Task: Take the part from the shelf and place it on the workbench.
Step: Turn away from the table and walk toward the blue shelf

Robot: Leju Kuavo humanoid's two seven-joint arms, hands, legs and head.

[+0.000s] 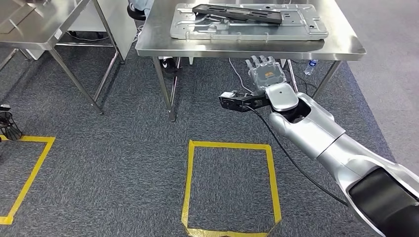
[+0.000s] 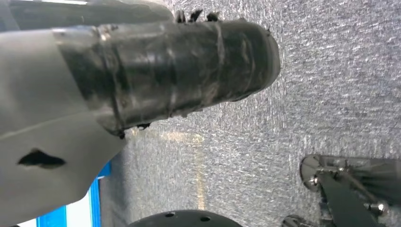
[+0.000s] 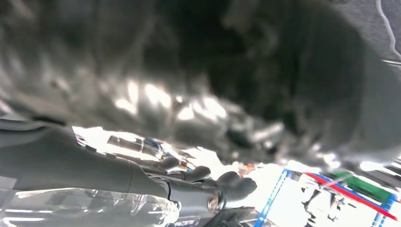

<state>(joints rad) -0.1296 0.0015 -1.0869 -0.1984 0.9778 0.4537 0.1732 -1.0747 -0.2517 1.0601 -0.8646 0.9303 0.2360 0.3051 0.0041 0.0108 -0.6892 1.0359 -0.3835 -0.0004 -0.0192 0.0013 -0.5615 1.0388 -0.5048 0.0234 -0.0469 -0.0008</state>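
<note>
On the steel workbench ahead lies a large silver stamped metal plate, with a long black part resting flat on top of it. My right hand is raised just below the bench's front edge, fingers spread and pointing up, with nothing in it. The right wrist view is blurred and dark, with that hand's fingers extended and empty. My left hand appears in the left wrist view as a tape-wrapped thumb over grey carpet, holding nothing.
A second steel table stands at the left. Yellow tape squares mark the carpet in front of me and at the left. A water bottle and cables lie under the bench. A person's shoes are beside a bench leg.
</note>
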